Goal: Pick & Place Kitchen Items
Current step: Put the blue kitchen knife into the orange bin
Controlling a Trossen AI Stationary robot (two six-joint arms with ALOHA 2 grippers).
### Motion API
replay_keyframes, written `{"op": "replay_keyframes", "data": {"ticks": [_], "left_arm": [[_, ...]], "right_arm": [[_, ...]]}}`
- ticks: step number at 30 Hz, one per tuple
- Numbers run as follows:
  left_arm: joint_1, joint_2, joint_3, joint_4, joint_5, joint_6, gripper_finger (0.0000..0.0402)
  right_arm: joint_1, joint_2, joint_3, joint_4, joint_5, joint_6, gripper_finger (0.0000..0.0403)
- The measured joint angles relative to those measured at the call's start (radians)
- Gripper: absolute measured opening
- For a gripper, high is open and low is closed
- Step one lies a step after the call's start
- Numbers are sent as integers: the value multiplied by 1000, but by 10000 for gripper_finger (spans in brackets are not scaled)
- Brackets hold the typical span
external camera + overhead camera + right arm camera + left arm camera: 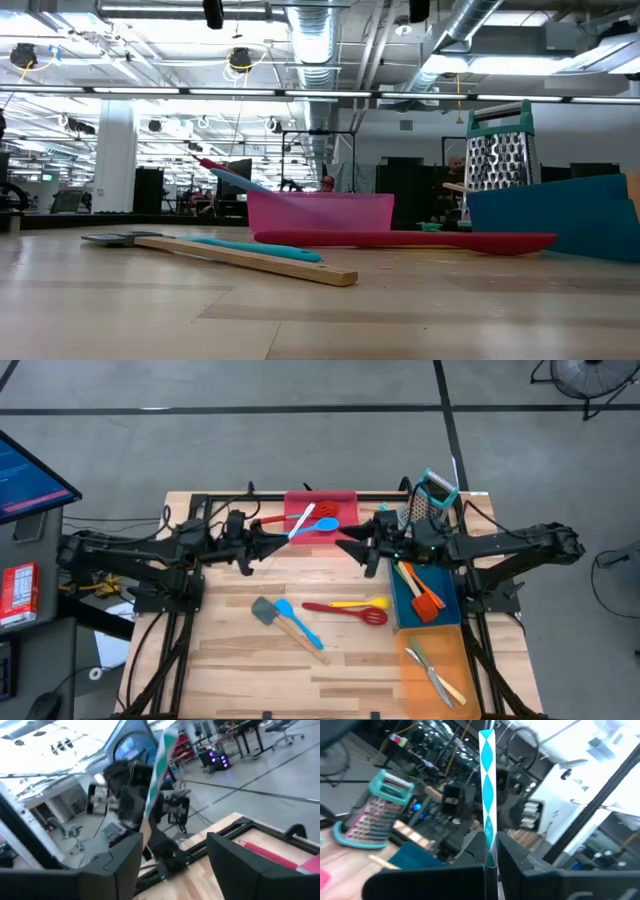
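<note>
My left gripper (pixel 278 543) is over the table's far middle, shut on a slim teal-and-white patterned utensil (pixel 487 795); from above it shows as a white stick (pixel 302 523). My right gripper (pixel 352 547) faces it from the right, open and empty (pixel 175 847); the utensil (pixel 157 765) rises beyond its fingers. A red turner (pixel 300 515) and a blue spoon (pixel 326 525) lie in the red tray (pixel 345 500). A grey wooden-handled spatula (pixel 266 611), a blue spatula (pixel 300 625), a red slotted spoon (pixel 350 611) and a yellow spoon (pixel 362 602) lie flat on the table. My left gripper pinches the utensil's handle near one end (pixel 490 847) between its two fingers. The fingers lie across the handle, which sticks up beyond them toward the table's far side. The utensil is lifted clear, its free end (pixel 486 734) unsupported. The fingers hide the held end.
A blue tray (pixel 412 610) with orange utensils and an orange tray (pixel 415 680) with silver cutlery stand at the right. The teal-topped grater (pixel 430 495) stands at the far right. Black frame rails run along the table's edges. Bare wood shows at the near left (pixel 230 660).
</note>
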Motion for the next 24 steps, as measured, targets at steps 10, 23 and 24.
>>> {"op": "replay_keyframes", "data": {"ticks": [10,23,24], "left_arm": [[6,144,0,102,-9,14,3],[6,182,0,142,-9,14,3],[6,183,0,140,-9,14,3]], "right_arm": [[-57,122,68,11,-49,1,268],[-92,213,116,18,-139,6,270],[-96,219,116,32,-153,13,270]]}}
